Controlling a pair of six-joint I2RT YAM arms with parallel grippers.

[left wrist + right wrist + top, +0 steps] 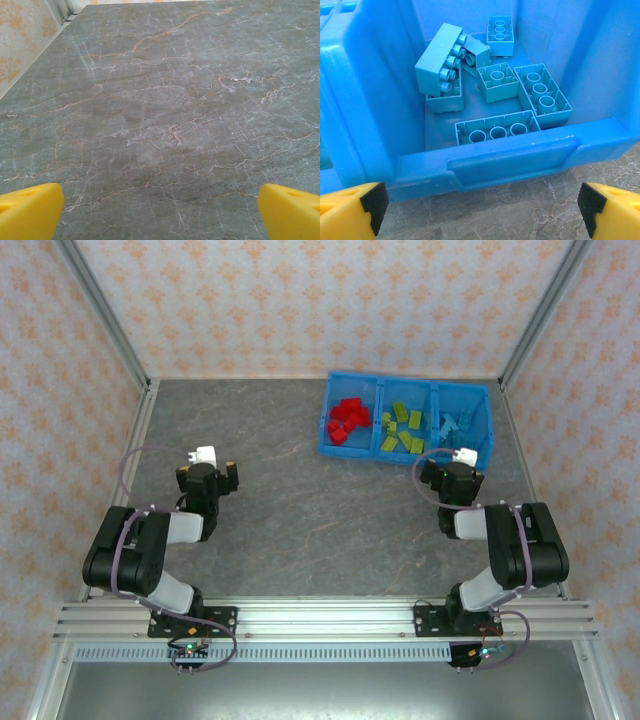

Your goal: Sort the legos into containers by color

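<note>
Treat the sort as all but done: count all bricks in view as already binned. Leave the left gripper [204, 454], at the left middle of the overhead view, parked above the grey table [300, 510], spread wide and holding nothing.

Moving right, check the bin [365, 452] in the upper right section by section: red bricks [345, 420] on the left, yellow-green bricks [403, 428] in the middle, light blue bricks [455, 423] on the right. Look for any odd colour among them; none spotted from here.

Find the right gripper [462, 456] just in front of that right section, jaws fully apart and empty. Draw it back and up, clear of the front wall, to avoid nudging the bin.
</note>
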